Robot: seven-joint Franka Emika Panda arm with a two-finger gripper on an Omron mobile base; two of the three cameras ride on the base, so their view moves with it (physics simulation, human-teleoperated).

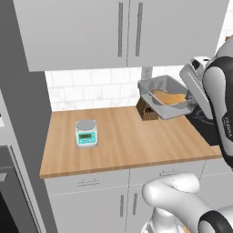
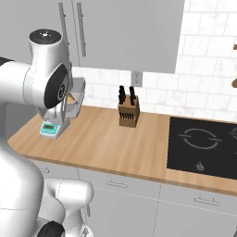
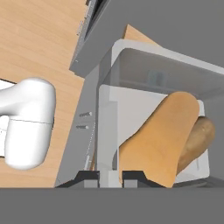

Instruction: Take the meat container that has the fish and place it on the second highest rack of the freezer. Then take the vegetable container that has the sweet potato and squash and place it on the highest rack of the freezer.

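Gripper (image 3: 110, 178) fingertips are seen at the bottom of the hand view, set close together on the near rim of the vegetable container (image 3: 153, 105), which is gripped and held clear of the wooden counter (image 1: 123, 141). Inside the tray, the sweet potato and squash (image 3: 168, 135) are seen as two separate things lying against its near and right side. From the left base view the vegetable container (image 1: 164, 96) is held tilted in front of the counter's back right part, overlapping the knife block (image 1: 146, 110) in the view but well clear of it. A small kitchen scale (image 1: 86, 133) is set on the counter well to the left of the tray. A black cooktop (image 2: 203, 147) is let into the counter beyond the knife block
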